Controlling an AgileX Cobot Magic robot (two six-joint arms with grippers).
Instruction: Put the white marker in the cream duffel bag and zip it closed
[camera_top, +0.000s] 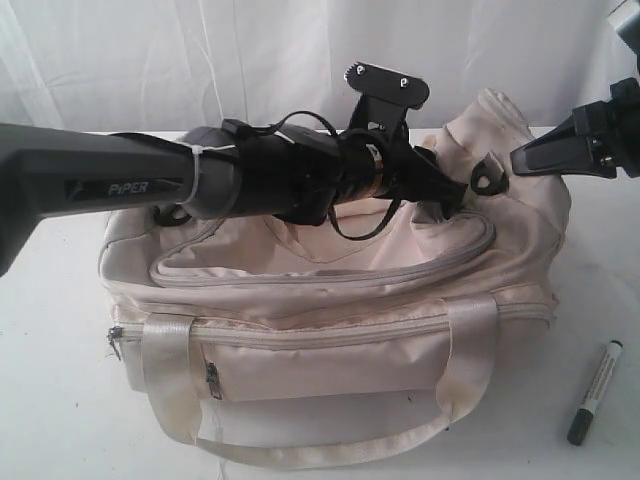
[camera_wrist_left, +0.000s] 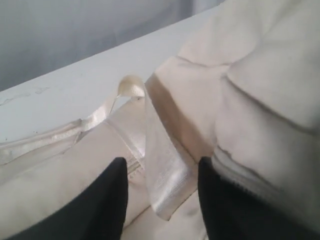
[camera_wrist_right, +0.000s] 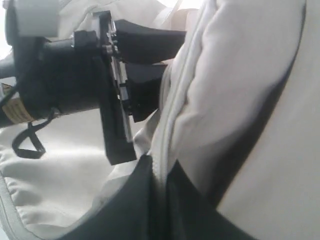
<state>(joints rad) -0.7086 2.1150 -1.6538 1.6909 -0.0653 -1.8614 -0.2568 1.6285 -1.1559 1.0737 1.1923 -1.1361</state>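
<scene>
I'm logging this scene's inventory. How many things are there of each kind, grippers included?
bag: 1
marker: 1
grippers: 2, the left gripper and the right gripper
total: 4

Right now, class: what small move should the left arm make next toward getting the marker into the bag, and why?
Probably move the left gripper, jaws open, onto the loose edge of the bag's opening and close, to spread it wider for the marker. The cream duffel bag looks unzipped on top, the white marker lies on the table beside it, and the right gripper pinches bag fabric, steadying it.
</scene>
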